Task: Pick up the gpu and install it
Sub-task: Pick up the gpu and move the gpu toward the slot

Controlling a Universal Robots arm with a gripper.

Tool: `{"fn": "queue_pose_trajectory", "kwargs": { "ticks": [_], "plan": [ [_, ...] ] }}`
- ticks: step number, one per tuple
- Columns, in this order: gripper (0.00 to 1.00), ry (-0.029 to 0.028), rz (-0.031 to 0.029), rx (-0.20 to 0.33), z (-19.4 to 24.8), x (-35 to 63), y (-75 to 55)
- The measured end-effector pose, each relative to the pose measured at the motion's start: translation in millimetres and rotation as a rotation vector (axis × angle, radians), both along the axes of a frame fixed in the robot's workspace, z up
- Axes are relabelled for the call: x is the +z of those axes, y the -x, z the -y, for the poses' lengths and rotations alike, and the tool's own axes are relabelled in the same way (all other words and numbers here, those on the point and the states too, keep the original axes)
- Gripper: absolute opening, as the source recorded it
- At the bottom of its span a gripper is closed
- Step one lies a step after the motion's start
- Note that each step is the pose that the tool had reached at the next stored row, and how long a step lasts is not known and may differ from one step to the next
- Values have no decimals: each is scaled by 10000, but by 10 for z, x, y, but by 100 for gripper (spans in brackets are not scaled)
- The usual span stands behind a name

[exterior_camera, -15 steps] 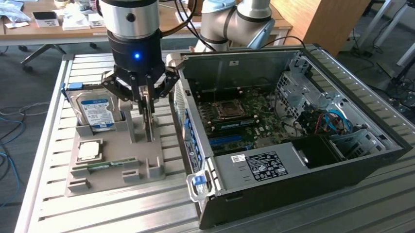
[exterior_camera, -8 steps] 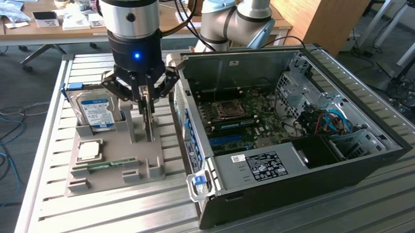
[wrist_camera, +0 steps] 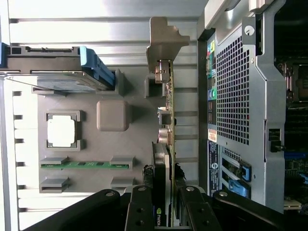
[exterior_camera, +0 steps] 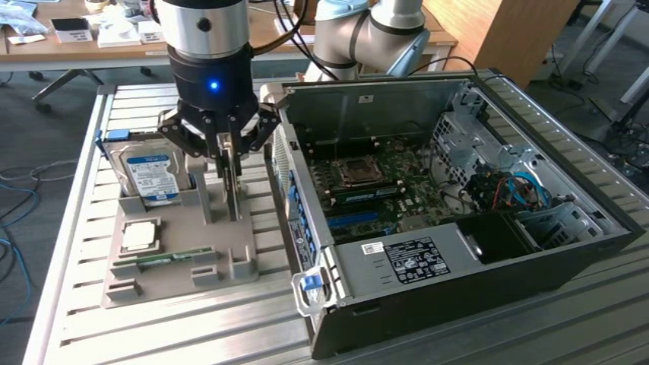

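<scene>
The gpu (exterior_camera: 234,182) hangs on edge above the grey parts tray (exterior_camera: 172,285), beside the open computer case (exterior_camera: 568,251). My gripper (exterior_camera: 225,144) reaches down from above, one finger on each side of the card's upper edge. In the wrist view the gpu (wrist_camera: 167,120) shows edge-on: green board, black cooler, pale metal bracket at the far end. The gripper (wrist_camera: 163,211) is shut on the gpu, its black fingers (wrist_camera: 140,207) pressed against both faces. The card's lower edge is clear of the tray (wrist_camera: 96,159).
The tray holds a silver hard drive with a blue label (exterior_camera: 150,171), a processor chip (exterior_camera: 140,234) and a narrow green memory stick (exterior_camera: 163,258). The case lies open with its motherboard (exterior_camera: 385,190) exposed. Its perforated rear wall (wrist_camera: 240,96) stands close beside the card.
</scene>
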State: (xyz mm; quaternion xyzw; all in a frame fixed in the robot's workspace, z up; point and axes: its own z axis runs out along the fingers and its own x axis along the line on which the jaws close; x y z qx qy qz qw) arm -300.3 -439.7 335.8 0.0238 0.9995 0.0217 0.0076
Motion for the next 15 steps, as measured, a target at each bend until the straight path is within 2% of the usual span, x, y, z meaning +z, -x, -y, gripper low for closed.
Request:
{"fn": "queue_pose_trajectory", "kwargs": {
  "ticks": [5, 15],
  "plan": [
    [27, -2, 2, 0, 0, 45, 0],
    [27, -2, 2, 0, 0, 48, 0]
  ]
}}
